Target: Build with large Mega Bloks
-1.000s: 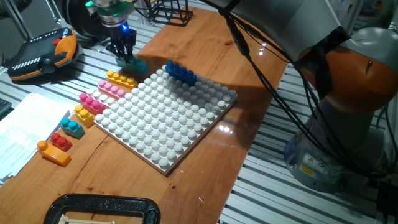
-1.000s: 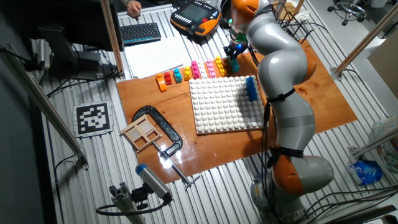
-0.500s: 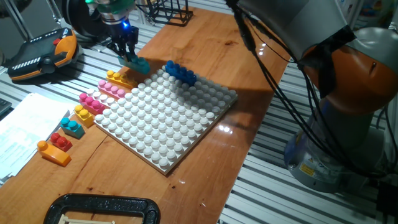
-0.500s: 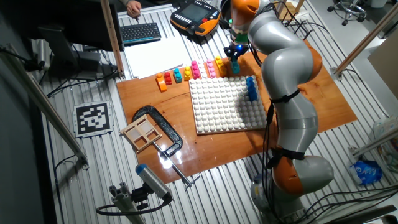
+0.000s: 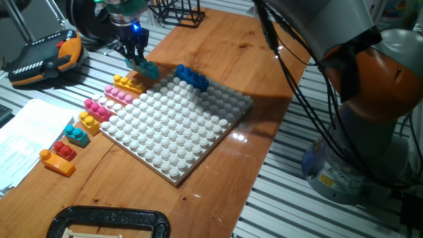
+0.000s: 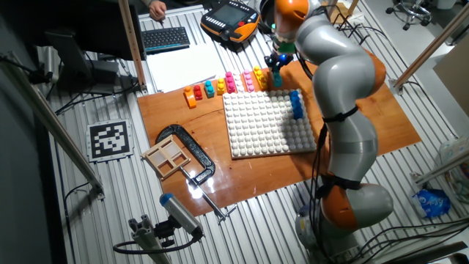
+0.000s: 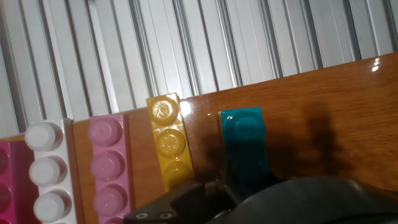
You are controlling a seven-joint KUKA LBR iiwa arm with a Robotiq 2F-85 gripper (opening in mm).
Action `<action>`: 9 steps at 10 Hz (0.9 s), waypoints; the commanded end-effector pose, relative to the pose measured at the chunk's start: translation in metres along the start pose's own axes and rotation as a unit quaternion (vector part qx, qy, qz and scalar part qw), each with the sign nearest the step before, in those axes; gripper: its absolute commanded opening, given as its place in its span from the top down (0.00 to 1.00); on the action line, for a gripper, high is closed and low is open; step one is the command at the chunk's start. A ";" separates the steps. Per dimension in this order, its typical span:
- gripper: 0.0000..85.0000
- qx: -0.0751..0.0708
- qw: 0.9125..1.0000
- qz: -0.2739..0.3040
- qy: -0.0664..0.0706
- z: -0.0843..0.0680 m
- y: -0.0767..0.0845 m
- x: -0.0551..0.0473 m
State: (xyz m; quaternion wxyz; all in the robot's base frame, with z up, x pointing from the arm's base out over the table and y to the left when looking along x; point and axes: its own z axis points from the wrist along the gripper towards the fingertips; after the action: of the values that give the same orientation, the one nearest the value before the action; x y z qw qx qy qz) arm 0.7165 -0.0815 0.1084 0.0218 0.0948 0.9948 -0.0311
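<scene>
My gripper (image 5: 136, 57) is shut on a teal brick (image 5: 148, 69) and holds it tilted just above the wood, by the far left corner of the white baseplate (image 5: 178, 129). In the hand view the teal brick (image 7: 244, 140) sticks out from the fingers beside a yellow brick (image 7: 166, 140) and a pink brick (image 7: 107, 168). A dark blue brick (image 5: 192, 77) stands on the baseplate's far edge. In the other fixed view the gripper (image 6: 277, 66) is above the row of bricks, near the yellow brick (image 6: 259, 75).
A row of loose bricks lies along the baseplate's left side: yellow (image 5: 129, 82), pink (image 5: 120, 94), magenta (image 5: 99, 108), yellow with teal (image 5: 82, 129), red beside orange (image 5: 58, 158). A black clamp (image 5: 106, 221) is at the front. A teach pendant (image 5: 46, 56) and papers (image 5: 26, 135) lie left.
The gripper has barely moved and still holds the teal brick above the wood, by the baseplate corner. The other bricks have not moved.
</scene>
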 end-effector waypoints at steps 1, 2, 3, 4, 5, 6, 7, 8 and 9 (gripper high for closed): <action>1.00 -0.002 1.000 -0.002 -0.007 0.000 0.000 0.000; 1.00 -0.007 1.000 -0.004 -0.010 0.000 0.000 0.000; 1.00 -0.004 1.000 -0.005 -0.015 0.000 0.000 0.000; 1.00 -0.005 1.000 -0.008 -0.015 0.000 0.000 0.000; 1.00 -0.009 1.000 -0.010 -0.009 0.000 0.000 0.000; 1.00 -0.001 1.000 -0.011 -0.008 0.000 0.000 0.000; 1.00 0.003 1.000 -0.006 -0.004 0.000 0.000 0.000; 1.00 0.013 1.000 -0.010 0.006 -0.008 -0.001 0.003; 1.00 0.022 1.000 -0.010 0.012 -0.024 -0.006 0.009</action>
State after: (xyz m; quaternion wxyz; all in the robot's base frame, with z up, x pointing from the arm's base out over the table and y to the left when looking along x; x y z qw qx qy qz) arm 0.7044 -0.0851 0.1262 0.0066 0.0857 0.9948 -0.0537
